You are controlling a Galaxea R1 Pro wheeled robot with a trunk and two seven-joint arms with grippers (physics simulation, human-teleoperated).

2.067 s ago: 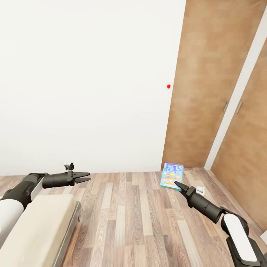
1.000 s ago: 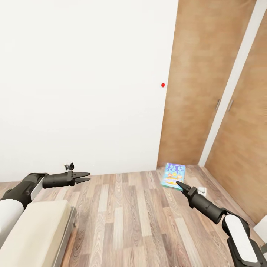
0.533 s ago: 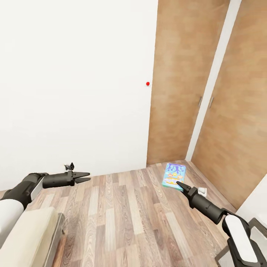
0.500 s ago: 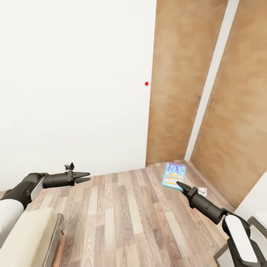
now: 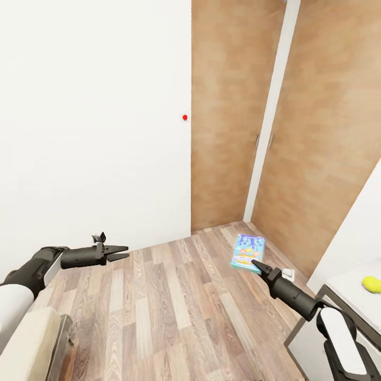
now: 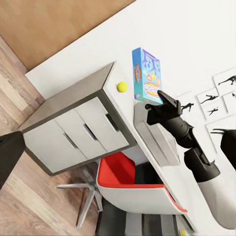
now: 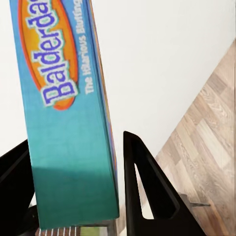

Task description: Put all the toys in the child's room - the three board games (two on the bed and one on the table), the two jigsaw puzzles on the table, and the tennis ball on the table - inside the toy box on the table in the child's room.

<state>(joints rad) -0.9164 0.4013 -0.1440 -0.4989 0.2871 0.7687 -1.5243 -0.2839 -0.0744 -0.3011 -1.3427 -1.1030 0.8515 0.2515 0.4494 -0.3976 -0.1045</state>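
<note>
**Board game aloft in the right gripper, desk corner coming into view**

The board game (image 5: 247, 252) is up in the air, a flat teal box pinched at its lower edge by the right gripper (image 5: 255, 263), its long axis running up and away from the fingertips with the printed lid tipped toward the head camera. The lid shows pale blue up top and an orange oval below. From the right wrist the box (image 7: 69, 113) fills most of the gap between the two black fingers (image 7: 147, 191), and the side reads "Balderdash" in blue on orange, with smaller white lettering alongside it. A narrow gap shows between the box and the right-hand finger.

In the left wrist view, the same box (image 6: 147, 76) stands on end above the right gripper (image 6: 158, 98), its short edge in the jaws, held over the floor. Beyond it on the pale tabletop sits the tennis ball (image 6: 121, 86), small and yellow-green; the head camera catches the ball (image 5: 372, 284) at the far right on the table (image 5: 344, 283). A red-and-white chair (image 6: 137, 189) is tucked beside the table's drawers, and black silhouette posters (image 6: 223, 83) hang on the white wall beyond.

The left gripper (image 5: 119, 253) hangs out in front over the wood-plank floor (image 5: 159, 312), fingers wide open, nothing between them. The bed (image 5: 32, 344) shows at the lower left corner. Ahead: a white wall (image 5: 95, 121) with a small red dot (image 5: 184, 117) and tall wooden doors (image 5: 296, 116).
</note>
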